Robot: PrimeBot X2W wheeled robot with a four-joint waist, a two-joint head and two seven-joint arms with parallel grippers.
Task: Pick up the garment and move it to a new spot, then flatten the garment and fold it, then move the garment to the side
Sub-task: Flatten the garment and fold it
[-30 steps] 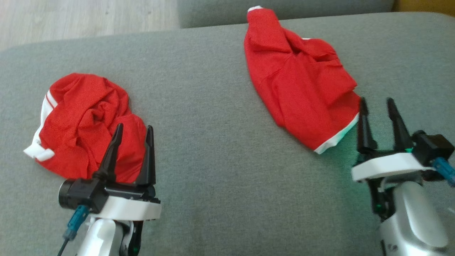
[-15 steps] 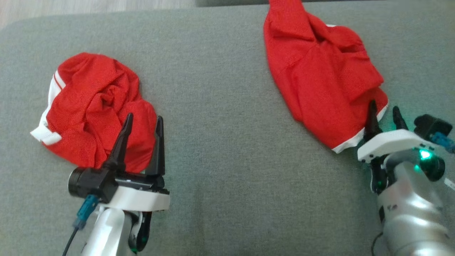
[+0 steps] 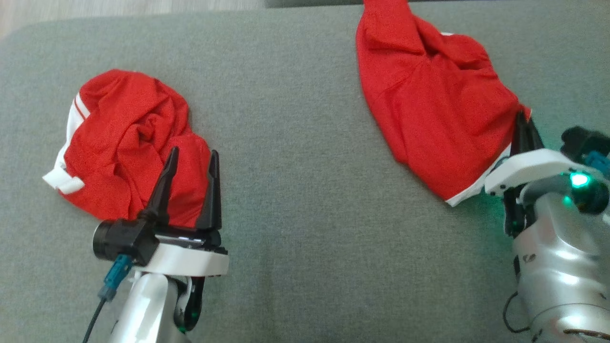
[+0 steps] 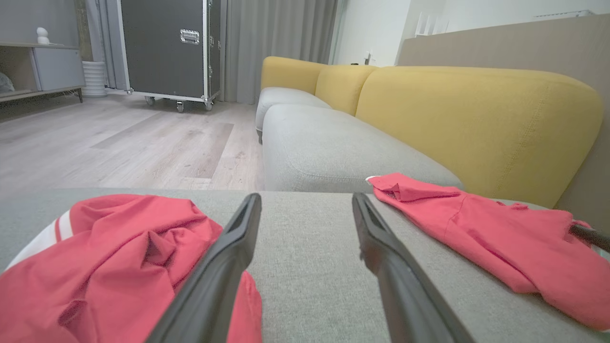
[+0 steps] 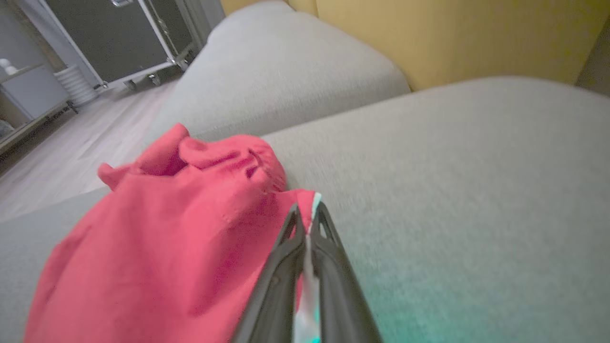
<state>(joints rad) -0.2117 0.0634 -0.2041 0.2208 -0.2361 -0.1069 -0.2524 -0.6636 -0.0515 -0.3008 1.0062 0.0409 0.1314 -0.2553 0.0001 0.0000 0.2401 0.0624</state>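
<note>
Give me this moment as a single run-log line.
right hand: shut on hem of right garment | left hand: open, at edge of left garment, holding nothing | both garments crumpled on sofa cushion

Left claw (image 3: pixel 195 151) stands spread wide, right claw (image 3: pixel 524 119) pinched together.

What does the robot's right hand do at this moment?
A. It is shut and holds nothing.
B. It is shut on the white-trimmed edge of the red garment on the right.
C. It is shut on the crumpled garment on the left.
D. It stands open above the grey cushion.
B: in the right wrist view the right hand has its fingers pressed together on the white-trimmed edge of the red garment.
</note>
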